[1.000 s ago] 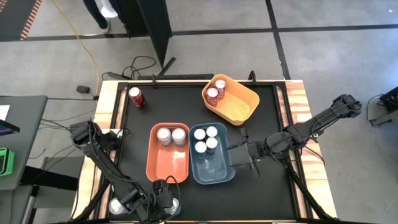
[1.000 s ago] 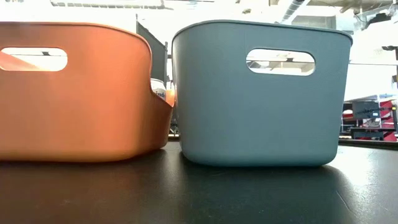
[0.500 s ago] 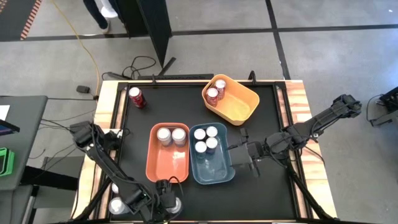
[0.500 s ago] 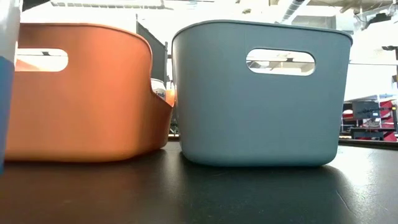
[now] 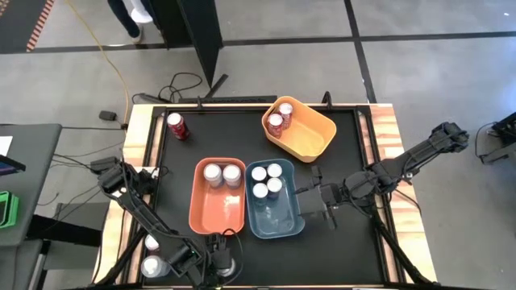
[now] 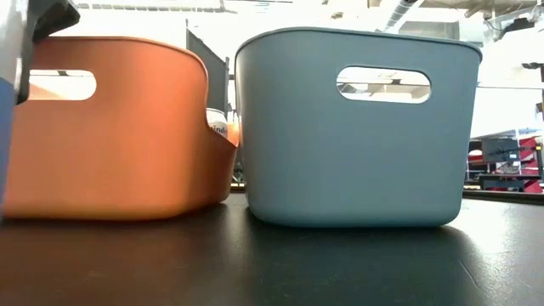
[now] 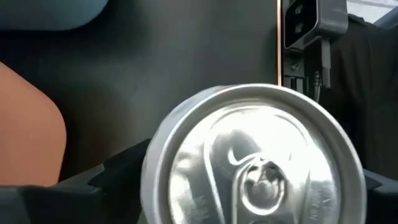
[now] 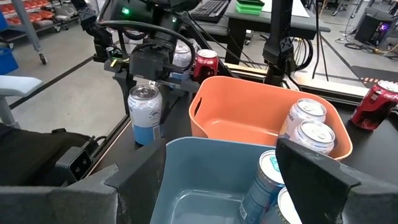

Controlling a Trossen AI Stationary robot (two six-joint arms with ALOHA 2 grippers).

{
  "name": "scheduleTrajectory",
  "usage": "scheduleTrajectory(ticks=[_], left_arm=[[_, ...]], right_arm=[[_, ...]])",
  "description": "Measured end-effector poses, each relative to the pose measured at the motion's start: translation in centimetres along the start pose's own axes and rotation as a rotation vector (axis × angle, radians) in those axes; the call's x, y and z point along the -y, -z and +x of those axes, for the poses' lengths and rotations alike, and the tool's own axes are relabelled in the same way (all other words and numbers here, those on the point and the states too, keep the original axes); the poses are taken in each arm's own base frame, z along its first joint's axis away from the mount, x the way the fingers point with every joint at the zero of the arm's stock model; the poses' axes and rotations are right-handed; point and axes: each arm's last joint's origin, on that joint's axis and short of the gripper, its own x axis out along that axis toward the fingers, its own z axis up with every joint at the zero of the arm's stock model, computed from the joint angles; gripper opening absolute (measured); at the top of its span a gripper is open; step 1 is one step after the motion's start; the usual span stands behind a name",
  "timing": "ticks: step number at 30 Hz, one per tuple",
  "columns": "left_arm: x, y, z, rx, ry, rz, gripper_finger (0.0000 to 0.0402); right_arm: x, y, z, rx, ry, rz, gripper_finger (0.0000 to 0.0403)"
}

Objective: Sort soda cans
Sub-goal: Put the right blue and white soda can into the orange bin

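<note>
Two silver-topped cans (image 5: 151, 254) stand at the near left edge of the counter (image 5: 339, 161), one just behind the other. Far back on the left, a red can (image 5: 176, 126) stands alone, near the far left corner and well apart from everything else.

The left hand (image 5: 219, 259) is at the near edge of the counter, just in front of the orange bin (image 5: 218, 211). Its two fingers sit against opposite sides of a silver and blue can (image 8: 143, 112), grasping it near the top. That can is upright, close in front of the orange bin's near wall and outside it.

Two silver cans (image 5: 222, 175) stand side by side at the far end of the orange bin. Touching its right side is the blue bin (image 5: 278, 219), which holds four cans with silver tops (image 5: 267, 180) clustered in its far half; its near half is bare.

Farther back and to the right, the yellow bin (image 5: 310, 137) sits at an angle, apart from the other two, with two red cans (image 5: 280, 117) in its far left corner.

The right hand (image 5: 305, 204) is just beside the blue bin's right wall, fingers spread and grasping nothing, its arm reaching in from the right edge of the counter.
</note>
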Motion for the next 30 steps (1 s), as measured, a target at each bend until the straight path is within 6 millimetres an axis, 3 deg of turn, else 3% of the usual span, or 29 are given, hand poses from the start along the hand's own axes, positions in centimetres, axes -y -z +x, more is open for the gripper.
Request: scheduleTrajectory(ticks=[4,15,25,30], left_arm=[[0.0,0.0,0.0,0.0,-0.002,0.006,0.0297],[0.7,-0.2,-0.9,-0.046,0.032,0.046,0.0297],[2.0,-3.2,-6.1,-0.027,-0.098,0.12,0.0297],[0.7,-5.5,-8.8,-0.049,-0.207,0.107,0.0297]], right_arm=[[0.0,0.0,0.0,0.0,0.0,0.0,0.0323],[0.0,0.0,0.0,-0.001,0.0,0.0,0.0323],[0.0,0.0,0.0,-0.001,0.0,0.003,0.0323],[0.0,0.0,0.0,0.0,0.0,0.003,0.0323]])
